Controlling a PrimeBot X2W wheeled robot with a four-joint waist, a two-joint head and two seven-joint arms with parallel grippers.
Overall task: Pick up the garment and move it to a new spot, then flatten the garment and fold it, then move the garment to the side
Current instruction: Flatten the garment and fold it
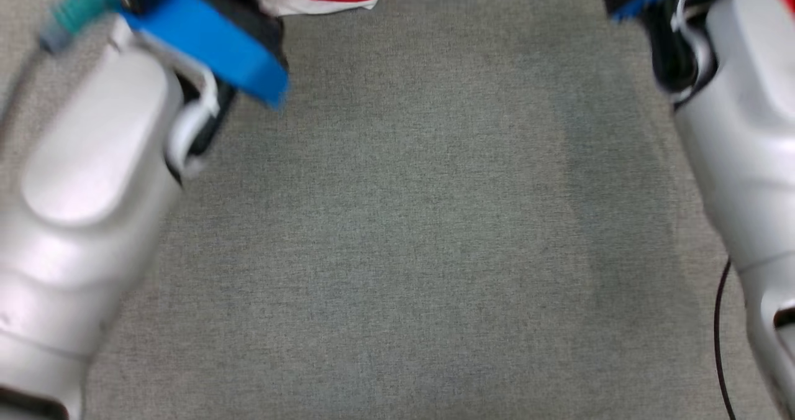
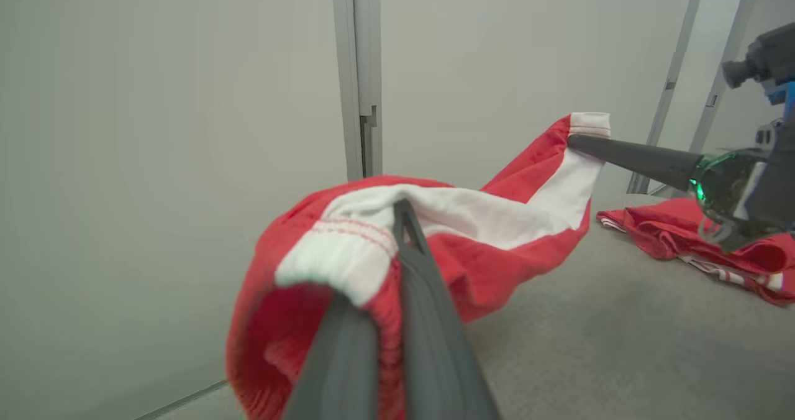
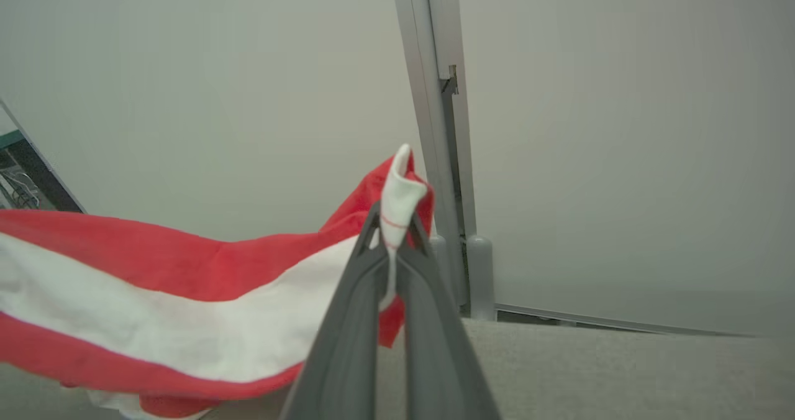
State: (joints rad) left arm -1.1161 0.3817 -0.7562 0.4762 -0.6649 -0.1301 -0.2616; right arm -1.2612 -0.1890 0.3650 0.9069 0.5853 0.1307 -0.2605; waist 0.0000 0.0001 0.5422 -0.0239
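Low in the left wrist view, we saw the left gripper [image 2: 384, 264] pinched shut on a gathered white band of the garment [image 2: 472, 218], its long dark fingers [image 2: 428, 320] half buried in ribbed red fabric. At the bottom centre of the right wrist view, the right gripper [image 3: 392, 230] was likewise clamped on a white hem corner that stuck up between its tips. The garment was soft red knit with a broad white stripe, slung between both grippers above the grey, felt-like table [image 2: 621, 345] and sagging in the middle. In the head view we noted the smooth, pale left forearm [image 1: 93, 190] and right forearm [image 1: 745, 159], both blurred, at the frame's sides. Further back, at the right of the left wrist view, a crumpled red cloth [image 2: 677, 237] lay on the table. Behind everything stood plain pale wall panels [image 2: 155, 128] joined by a grey metal post [image 2: 357, 72].
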